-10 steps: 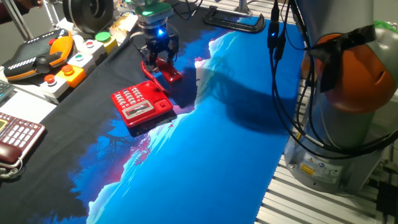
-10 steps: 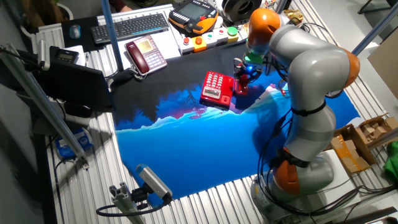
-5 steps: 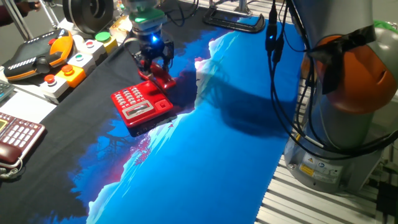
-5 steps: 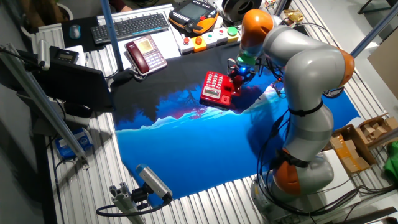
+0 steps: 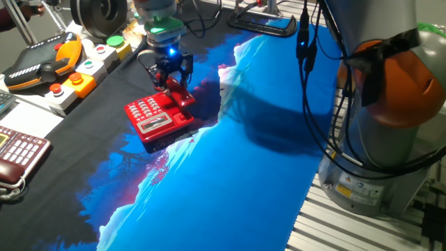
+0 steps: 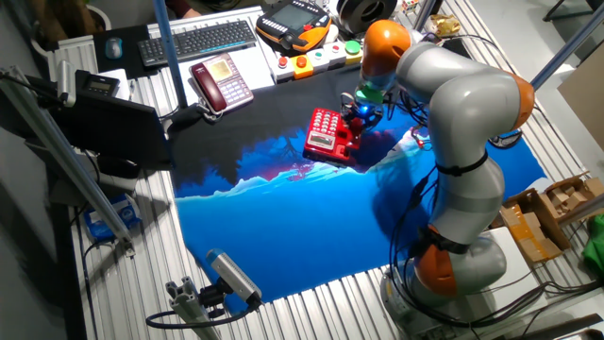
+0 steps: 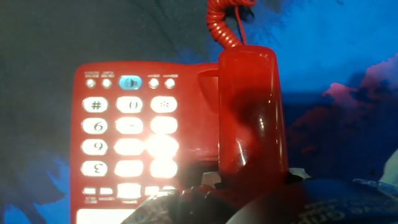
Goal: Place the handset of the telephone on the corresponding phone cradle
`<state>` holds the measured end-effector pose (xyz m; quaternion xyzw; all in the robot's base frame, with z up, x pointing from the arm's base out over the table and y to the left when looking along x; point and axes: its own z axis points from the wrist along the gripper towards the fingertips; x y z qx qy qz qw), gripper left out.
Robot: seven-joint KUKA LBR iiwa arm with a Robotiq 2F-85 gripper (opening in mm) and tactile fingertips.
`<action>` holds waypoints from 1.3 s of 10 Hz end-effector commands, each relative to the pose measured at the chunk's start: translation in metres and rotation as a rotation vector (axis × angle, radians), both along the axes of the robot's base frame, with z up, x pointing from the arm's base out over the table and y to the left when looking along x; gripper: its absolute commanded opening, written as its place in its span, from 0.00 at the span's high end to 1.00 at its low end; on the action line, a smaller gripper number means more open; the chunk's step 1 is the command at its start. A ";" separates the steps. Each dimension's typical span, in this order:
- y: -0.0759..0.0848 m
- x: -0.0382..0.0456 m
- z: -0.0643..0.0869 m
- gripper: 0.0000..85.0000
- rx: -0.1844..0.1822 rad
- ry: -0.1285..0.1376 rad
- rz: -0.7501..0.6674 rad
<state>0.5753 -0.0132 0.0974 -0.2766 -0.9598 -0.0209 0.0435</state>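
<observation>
The bright red telephone [image 5: 155, 118] lies on the black and blue cloth and also shows in the other fixed view [image 6: 328, 134]. My gripper [image 5: 171, 75] is shut on the red handset [image 5: 181, 96] and holds it over the phone's right side. In the hand view the handset [image 7: 249, 118] lies lengthwise along the phone cradle [image 7: 208, 81], beside the white-grey keypad [image 7: 127, 140]. I cannot tell whether it touches the cradle. The red coiled cord [image 7: 221, 25] runs off the top. My fingertips show at the bottom of the hand view.
A dark maroon phone [image 5: 17, 157] lies at the left edge. An orange control pendant [image 5: 42, 63] and a button box [image 5: 83, 73] stand behind the telephone. A keyboard [image 6: 198, 40] lies at the back. The arm's base [image 5: 376, 139] stands at the right.
My gripper has moved left and down with the handset, from behind the phone to over its cradle side. The telephone has not moved.
</observation>
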 end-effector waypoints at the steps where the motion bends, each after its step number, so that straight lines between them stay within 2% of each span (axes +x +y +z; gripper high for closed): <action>1: 0.002 0.0012 0.000 0.99 0.001 0.000 0.000; 5: 0.012 0.0056 0.000 0.99 0.005 -0.004 0.007; 6: 0.018 0.0063 0.001 0.99 -0.009 -0.001 0.009; 9: 0.021 0.0027 -0.005 0.99 -0.026 0.000 0.020; 13: 0.021 -0.0039 -0.010 0.99 -0.029 -0.003 0.022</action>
